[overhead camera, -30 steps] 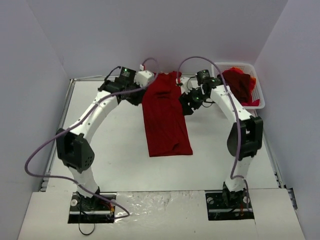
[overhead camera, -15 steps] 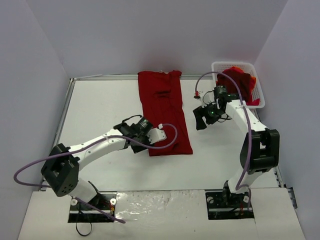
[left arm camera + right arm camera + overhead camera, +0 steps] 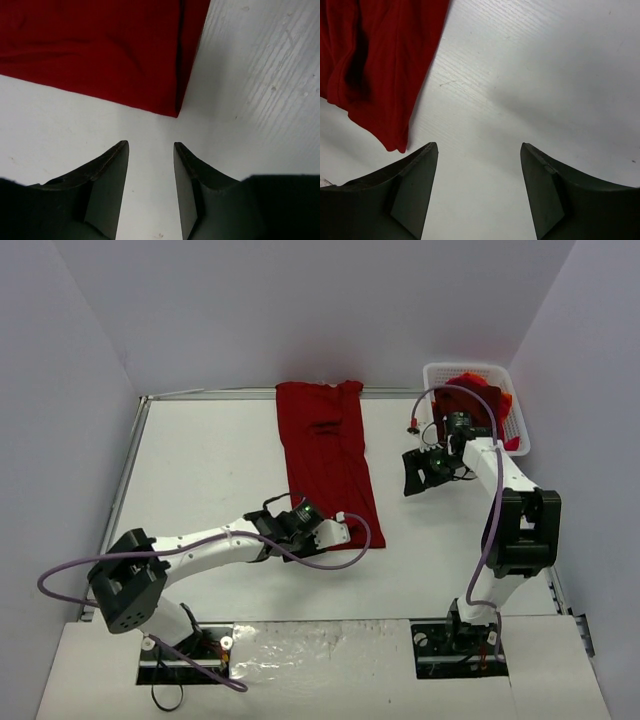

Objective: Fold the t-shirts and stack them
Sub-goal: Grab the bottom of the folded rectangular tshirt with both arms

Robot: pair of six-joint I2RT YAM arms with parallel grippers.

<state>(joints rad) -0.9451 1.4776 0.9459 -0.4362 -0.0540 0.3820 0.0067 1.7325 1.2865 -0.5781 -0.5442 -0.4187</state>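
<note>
We are seeing a white table (image 3: 200, 460) between pale walls (image 3: 300, 310); its far-right corner basket (image 3: 445, 367) is holding red t-shirts (image 3: 470, 405); left gripper (image 3: 150, 145) and right gripper (image 3: 479, 145) are gaping empty.

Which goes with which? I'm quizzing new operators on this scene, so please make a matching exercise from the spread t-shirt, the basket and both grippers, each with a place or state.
1. spread t-shirt
2. basket
3. left gripper
4. right gripper

a. open, over bare table right of the shirt
b. far right corner, holding crumpled shirts
c. long strip lying flat mid-table
d. open, at the shirt's near left corner

Pairs: 1-c; 2-b; 3-d; 4-a.
</note>
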